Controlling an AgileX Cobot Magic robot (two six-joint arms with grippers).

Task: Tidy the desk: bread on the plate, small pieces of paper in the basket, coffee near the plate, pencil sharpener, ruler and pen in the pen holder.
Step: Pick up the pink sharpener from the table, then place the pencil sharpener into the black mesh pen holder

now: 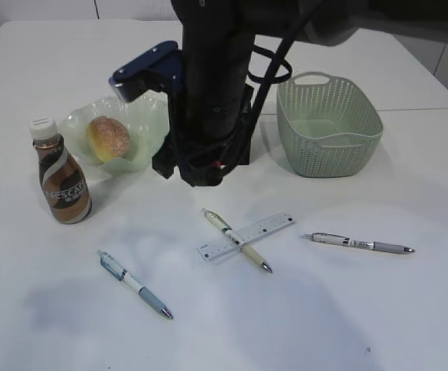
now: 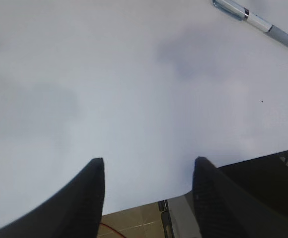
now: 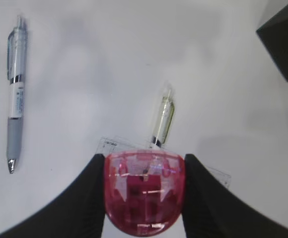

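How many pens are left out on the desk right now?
3. A blue-and-white pen lies front left, a cream pen lies across the ruler in the middle, and a grey pen lies to the right. The arm in the middle may hide others.

A white table (image 1: 409,309) with tan floor (image 2: 134,218) beyond its edge.

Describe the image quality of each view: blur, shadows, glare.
Exterior view: sharp on the table, soft grey shadows bottom left, dark arm blocks the middle. Left wrist view: soft, nearly featureless white with faint shadow patches, pen slightly blurred. Right wrist view: the sharpener held in the right gripper is close and hazy, with small highlights.
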